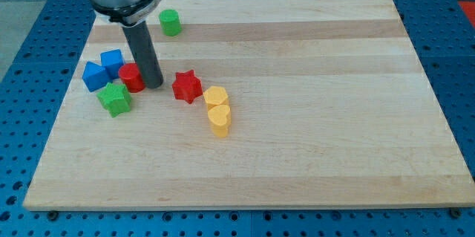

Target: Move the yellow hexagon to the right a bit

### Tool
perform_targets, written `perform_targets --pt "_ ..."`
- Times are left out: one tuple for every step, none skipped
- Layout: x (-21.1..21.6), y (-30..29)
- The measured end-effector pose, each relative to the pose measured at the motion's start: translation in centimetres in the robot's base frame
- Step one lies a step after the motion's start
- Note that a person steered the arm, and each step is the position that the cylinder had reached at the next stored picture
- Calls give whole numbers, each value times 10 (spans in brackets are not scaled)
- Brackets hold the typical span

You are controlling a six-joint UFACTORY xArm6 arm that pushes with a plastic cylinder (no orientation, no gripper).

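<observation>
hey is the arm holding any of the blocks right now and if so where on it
Nothing is held. The arm ends in a plain rod; my tip stands on the board beside the red cylinder, left of the red star and the yellow hexagon.

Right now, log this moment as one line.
tip beside red cylinder | left of red star | yellow hexagon untouched, against yellow heart | push not begun

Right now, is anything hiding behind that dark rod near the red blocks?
My tip rests on the board between the red cylinder and the red star. The rod covers a strip of board behind it and part of the cylinder's edge; anything there is unseen.
</observation>
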State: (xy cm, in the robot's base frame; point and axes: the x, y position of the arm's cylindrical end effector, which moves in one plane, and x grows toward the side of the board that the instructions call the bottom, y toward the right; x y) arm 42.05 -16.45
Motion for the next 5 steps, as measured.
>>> perform_targets --pt "8 -8" --pt "31 -5" --pt "53 8" --pt "55 48" --pt "55 93"
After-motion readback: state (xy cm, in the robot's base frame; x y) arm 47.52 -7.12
